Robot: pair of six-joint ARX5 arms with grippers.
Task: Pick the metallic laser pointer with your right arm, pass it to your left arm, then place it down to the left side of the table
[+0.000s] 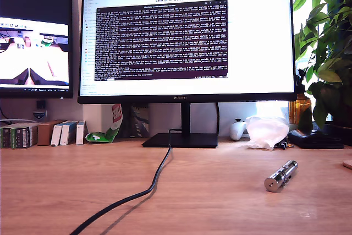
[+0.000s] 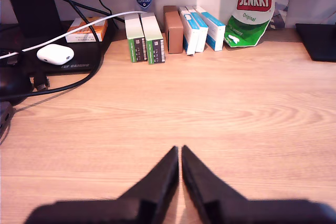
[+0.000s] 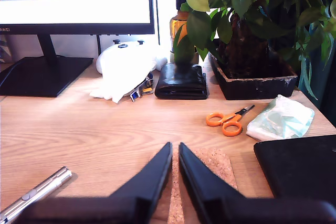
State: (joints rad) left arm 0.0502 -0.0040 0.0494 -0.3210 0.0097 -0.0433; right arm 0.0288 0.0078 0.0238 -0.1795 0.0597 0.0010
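A pale wall (image 1: 77, 42) backs two lit monitors (image 1: 187, 37), with a sunlit leafy plant (image 1: 324, 42) at three o'clock on the wood-grain desk (image 1: 82, 174).

Plenty of bare table (image 1: 66, 180) at the exterior view's lower left; only the black cable (image 1: 157, 177) snakes across the middle, boxes (image 1: 60, 132) hug the back edge.

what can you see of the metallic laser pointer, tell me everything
The metallic laser pointer is a slim, shiny silver cylinder that looks like polished metal, with ridged bands and a flat round end facing the exterior camera. It lies on its side on the wooden table, toward the exterior view's right, angled away from the camera. Only the table touches it. My second wrist view catches part of it, apart from my second gripper.
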